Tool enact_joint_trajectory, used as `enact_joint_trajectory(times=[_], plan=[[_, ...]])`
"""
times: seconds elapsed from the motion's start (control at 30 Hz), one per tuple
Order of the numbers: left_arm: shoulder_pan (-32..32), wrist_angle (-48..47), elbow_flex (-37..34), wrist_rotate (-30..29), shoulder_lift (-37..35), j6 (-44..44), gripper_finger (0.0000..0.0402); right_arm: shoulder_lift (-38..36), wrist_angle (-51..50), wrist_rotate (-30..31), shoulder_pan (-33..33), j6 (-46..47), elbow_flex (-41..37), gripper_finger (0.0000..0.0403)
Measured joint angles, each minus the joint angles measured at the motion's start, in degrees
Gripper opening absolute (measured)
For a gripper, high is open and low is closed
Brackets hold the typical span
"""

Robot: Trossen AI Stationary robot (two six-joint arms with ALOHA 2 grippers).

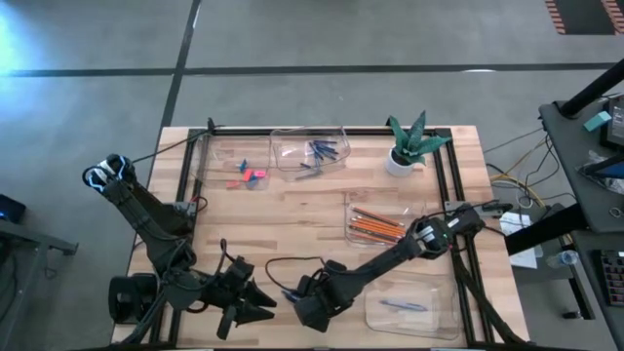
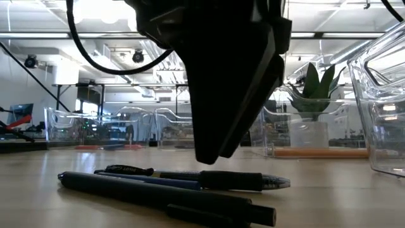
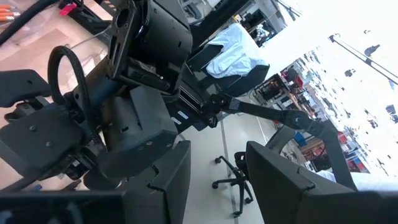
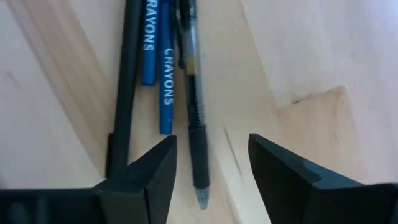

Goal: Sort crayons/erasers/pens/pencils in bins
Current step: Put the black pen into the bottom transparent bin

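Seen from above, four bins sit on the counter (image 1: 292, 210): one at upper left holds the erasers (image 1: 252, 176); the bin (image 1: 310, 151) just right of it, at upper centre, holds crayons (image 1: 322, 149); the bin at centre right holds the pencils (image 1: 375, 226); the bin (image 1: 413, 304) at lower right holds one pen (image 1: 402, 306); a potted plant (image 1: 409, 144) stands at upper right; the left hand (image 1: 255, 310) sits at lower left; the right hand (image 1: 292, 292) sits just right of it, at lower centre, directly over loose pens (image 4: 194, 118) and crayons (image 4: 157, 62) lying side by side on the counter.
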Motion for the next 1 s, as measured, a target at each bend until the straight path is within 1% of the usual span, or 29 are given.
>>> enact_joint_trajectory(times=[0.3, 0.43, 0.57, 0.87, 1.0], plan=[[0.0, 0.0, 0.0, 0.0, 0.0, 0.0, 0.0141, 2.2, -0.7, -0.6, -0.1, -0.9, 0.0, 0.0191], [0.0, 0.0, 0.0, 0.0, 0.0, 0.0, 0.0141, 3.1, -0.6, -1.5, -0.3, -0.9, 0.2, 0.0181], [0.0, 0.0, 0.0, 0.0, 0.0, 0.0, 0.0141, 3.3, -0.7, -1.6, -0.4, -1.1, 0.2, 0.0149], [0.0, 0.0, 0.0, 0.0, 0.0, 0.0, 0.0141, 3.4, -1.0, -0.8, -0.8, -1.6, 0.1, 0.0050], [0.0, 0.0, 0.0, 0.0, 0.0, 0.0, 0.0141, 3.3, -1.0, -0.4, -0.8, -1.8, 0.1, 0.0031]])
